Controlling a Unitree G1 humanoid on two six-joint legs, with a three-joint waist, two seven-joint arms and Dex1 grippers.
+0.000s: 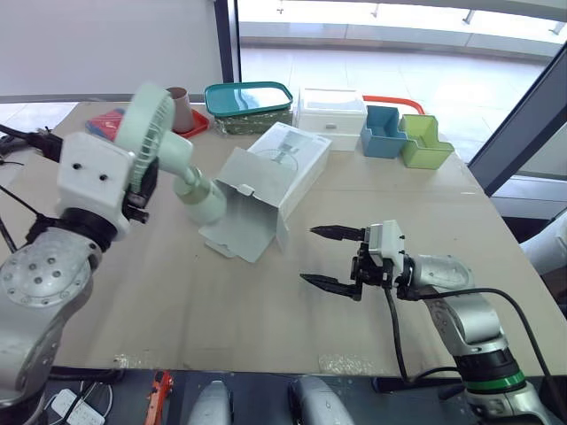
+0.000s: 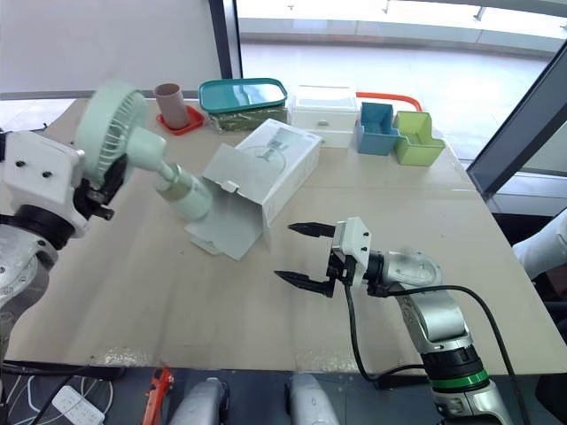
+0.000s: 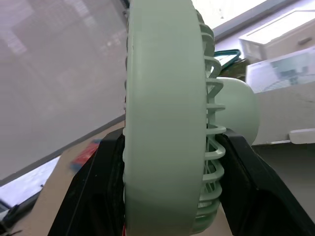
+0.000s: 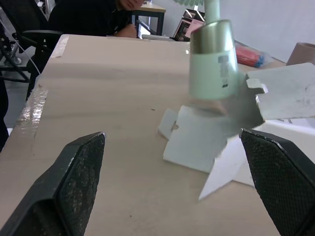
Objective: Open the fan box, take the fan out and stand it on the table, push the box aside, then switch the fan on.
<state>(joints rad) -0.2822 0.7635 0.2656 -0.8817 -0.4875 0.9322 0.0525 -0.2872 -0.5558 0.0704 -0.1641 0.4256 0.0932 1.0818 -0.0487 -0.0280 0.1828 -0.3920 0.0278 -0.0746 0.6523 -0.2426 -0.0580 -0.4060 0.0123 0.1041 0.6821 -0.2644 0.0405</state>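
Seen from the head, the left hand (image 1: 142,186) is clamped on the round cage of the pale green plastic fan (image 1: 173,158), whose cylindrical base hangs tilted beyond that hand, over the open white cardboard box (image 1: 266,181) lying on the wooden table (image 1: 177,301). The right hand (image 1: 308,255) gapes empty just short of the box mouth. At the left wrist, the black fingers (image 3: 96,196) pinch only the cage rim, which may flex and slip. At the right wrist, the base sits over a loose flap (image 4: 206,142); set down there, or set down tilted, the fan would likely topple.
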